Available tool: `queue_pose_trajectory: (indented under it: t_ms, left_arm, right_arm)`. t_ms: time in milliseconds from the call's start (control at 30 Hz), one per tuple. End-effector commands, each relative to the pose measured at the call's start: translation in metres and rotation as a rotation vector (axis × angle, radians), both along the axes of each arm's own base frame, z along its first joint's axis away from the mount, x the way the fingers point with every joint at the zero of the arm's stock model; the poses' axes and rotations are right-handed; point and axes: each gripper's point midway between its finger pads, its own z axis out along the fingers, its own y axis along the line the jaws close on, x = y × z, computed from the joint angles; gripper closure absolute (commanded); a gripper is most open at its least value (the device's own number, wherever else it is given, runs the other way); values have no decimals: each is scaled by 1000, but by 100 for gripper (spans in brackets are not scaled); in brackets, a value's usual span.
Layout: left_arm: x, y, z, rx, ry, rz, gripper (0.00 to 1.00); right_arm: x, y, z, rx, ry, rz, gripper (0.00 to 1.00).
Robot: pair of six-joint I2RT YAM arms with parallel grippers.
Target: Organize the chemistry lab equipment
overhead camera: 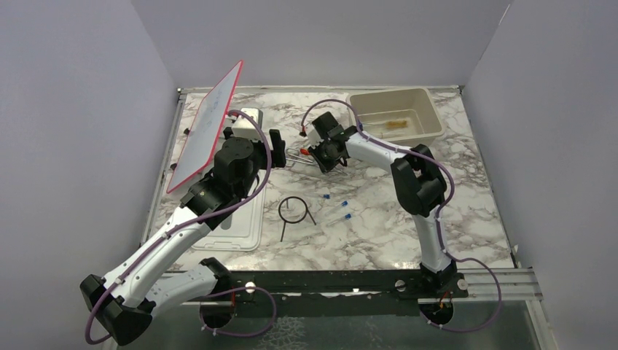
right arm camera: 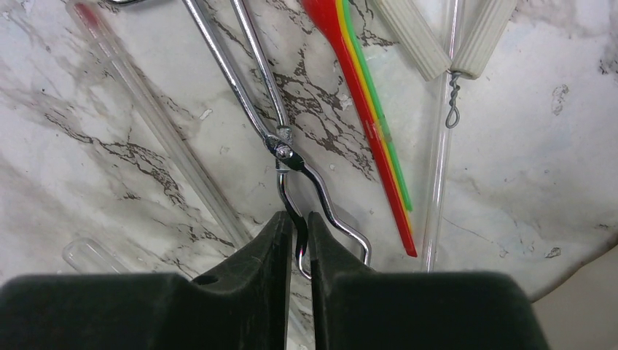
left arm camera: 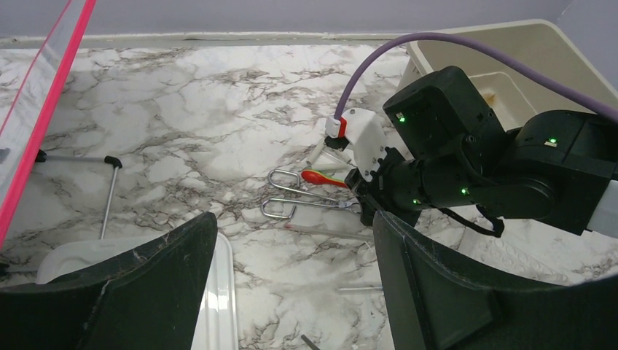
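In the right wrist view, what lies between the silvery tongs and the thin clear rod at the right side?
A red stick with yellow and green stripes lies between the silvery tongs and the clear rod; the right wrist view shows it.

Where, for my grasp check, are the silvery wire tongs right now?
The silvery wire tongs lie centrally in the top view, beside the orange-red stick, one curved jaw pinched by the right gripper.
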Motion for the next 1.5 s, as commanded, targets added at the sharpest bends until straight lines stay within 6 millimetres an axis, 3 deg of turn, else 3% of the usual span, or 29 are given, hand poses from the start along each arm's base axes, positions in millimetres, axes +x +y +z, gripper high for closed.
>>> queue_pose_trajectory:
  t_ms: [0, 133, 267, 600, 667, 833, 1133, 1333, 1467]
  left_arm:
    - [3, 2, 6, -18, -10, 13, 19]
    - [3, 2, 7, -22, -11, 14, 19]
    - [3, 3, 8, -32, -11, 15, 19]
    - [-1, -7, 15, -130, -1, -15, 19]
    - [-3, -13, 17, -167, 5, -36, 19]
    - [-7, -35, 24, -278, 42, -114, 17]
    - [12, -69, 12, -436, 215, -244, 13]
    - [20, -68, -4, -477, 271, -199, 13]
    - [24, -67, -2, -490, 249, -192, 12]
  right_arm:
    - [-1, 2, -14, -16, 21, 49, 85]
    - [-1, 1, -10, -23, 9, 81, 99]
    - [-3, 7, 14, 36, -26, 97, 99]
    - [-4, 24, 124, 324, -256, 58, 99]
    - [-7, 23, 150, 380, -310, 49, 99]
    - [-25, 19, 190, 472, -389, 87, 99]
    - [-55, -7, 204, 472, -421, 140, 99]
    - [-59, -23, 227, 537, -450, 110, 99]
    - [-66, -31, 240, 571, -458, 126, 99]
